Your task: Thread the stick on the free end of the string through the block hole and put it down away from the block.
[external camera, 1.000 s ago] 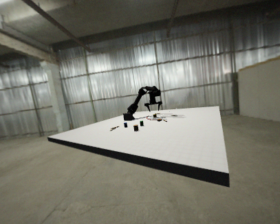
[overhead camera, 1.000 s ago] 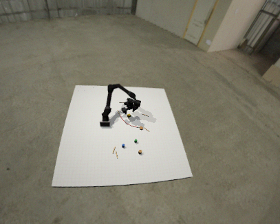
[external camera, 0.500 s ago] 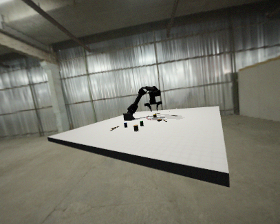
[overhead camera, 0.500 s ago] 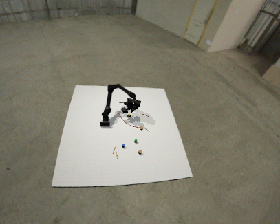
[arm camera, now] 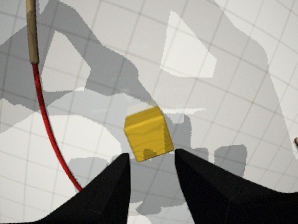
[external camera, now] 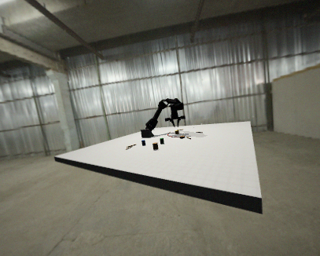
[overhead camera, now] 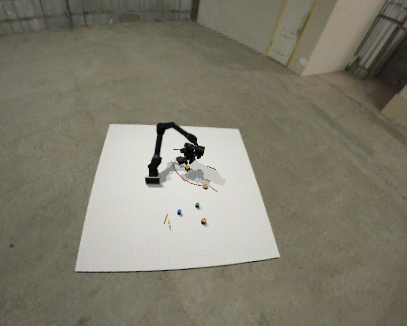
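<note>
"One table (overhead camera: pixel 126 250) (external camera: pixel 193 169) (arm camera: pixel 250 30), one gripper (overhead camera: pixel 186 160) (external camera: pixel 174 125) (arm camera: pixel 152 157)?"
"Yes, fingertips apart above one yellow block (overhead camera: pixel 187 168) (external camera: pixel 177 132) (arm camera: pixel 149 135), on the table."
"String?"
"One, red (overhead camera: pixel 186 180) (external camera: pixel 168 135) (arm camera: pixel 47 127); wrist view shows its stick (arm camera: pixel 32 35) joined on, too small to tell in exterior view"

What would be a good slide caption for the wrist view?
Parted gripper fingers near a yellow block, with a red string and its wooden stick off to the left.
</note>
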`<state>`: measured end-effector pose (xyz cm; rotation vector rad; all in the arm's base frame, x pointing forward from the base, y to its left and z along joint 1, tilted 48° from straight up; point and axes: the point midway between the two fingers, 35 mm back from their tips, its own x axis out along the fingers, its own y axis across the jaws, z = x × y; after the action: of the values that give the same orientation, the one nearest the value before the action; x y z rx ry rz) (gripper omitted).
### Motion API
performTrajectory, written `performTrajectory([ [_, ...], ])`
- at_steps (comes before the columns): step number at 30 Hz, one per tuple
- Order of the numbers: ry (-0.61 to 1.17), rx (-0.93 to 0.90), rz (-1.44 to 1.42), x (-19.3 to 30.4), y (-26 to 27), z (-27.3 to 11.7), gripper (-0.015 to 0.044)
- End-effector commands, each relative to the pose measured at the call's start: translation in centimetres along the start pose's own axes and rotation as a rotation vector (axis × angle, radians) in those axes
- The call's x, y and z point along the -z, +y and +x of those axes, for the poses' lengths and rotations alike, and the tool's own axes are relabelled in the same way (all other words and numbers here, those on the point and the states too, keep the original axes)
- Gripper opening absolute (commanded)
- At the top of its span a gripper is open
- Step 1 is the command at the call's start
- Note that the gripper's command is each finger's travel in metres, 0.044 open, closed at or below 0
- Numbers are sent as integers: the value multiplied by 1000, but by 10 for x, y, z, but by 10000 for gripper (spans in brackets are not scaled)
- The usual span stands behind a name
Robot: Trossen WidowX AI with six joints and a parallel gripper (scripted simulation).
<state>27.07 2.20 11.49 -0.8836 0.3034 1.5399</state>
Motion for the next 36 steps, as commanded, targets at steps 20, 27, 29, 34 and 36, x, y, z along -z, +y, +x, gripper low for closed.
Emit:
performTrajectory([
  [20,0,0,0,0,0,0,0],
  [27,0,0,0,0,0,0,158],
  [29,0,0,0,0,0,0,210],
  [34,0,0,0,0,0,0,189],
  [36,0,0,0,0,0,0,136],
])
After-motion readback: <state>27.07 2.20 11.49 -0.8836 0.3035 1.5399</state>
